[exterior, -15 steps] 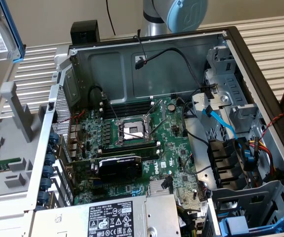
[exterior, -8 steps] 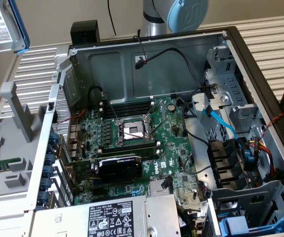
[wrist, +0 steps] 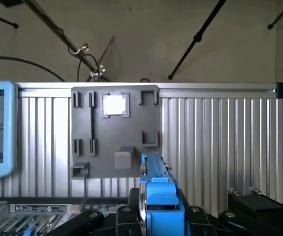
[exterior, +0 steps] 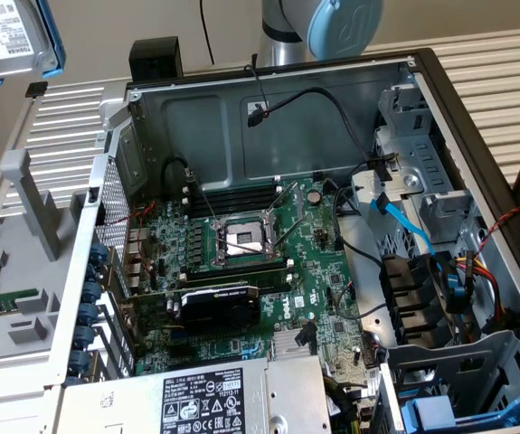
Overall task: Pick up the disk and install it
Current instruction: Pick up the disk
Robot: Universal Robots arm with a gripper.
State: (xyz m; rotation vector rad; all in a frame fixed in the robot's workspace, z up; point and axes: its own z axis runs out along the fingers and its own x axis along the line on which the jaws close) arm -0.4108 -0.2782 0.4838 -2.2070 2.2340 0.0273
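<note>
Ribbed aluminium desk (exterior: 513,81) carries an open computer case (exterior: 269,117), side panel off.

**Exterior view**
- Position: the disk (exterior: 6,41) hangs at the exterior view's upper left corner, raised above the desk and well apart from the case.
- Appearance: silver-grey metal body, white printed label facing the camera, bright blue carrier along its edge.
- Hazard 1: a blue cable (exterior: 404,226) and several black leads cross the case near the grey drive cage (exterior: 445,212) on the exterior view's right. In my judgement the carrier could snag one of them during any descent there.
- Hazard 2: the case walls stand high, so a tilted disk could strike a rim.

**Wrist view**
- Background: plain floor beyond the desk, with a grey fixture plate (wrist: 107,142) lying on the ribs.
- Grip: my fingers (wrist: 203,223) are partly closed on the disk (wrist: 158,191), one on each side. It shows edge-on, as a narrow blue strip.
- Hazard 3: I hold only a small part of it. I judge that a knock could twist it in the grip and spoil its alignment with any slot.
</note>
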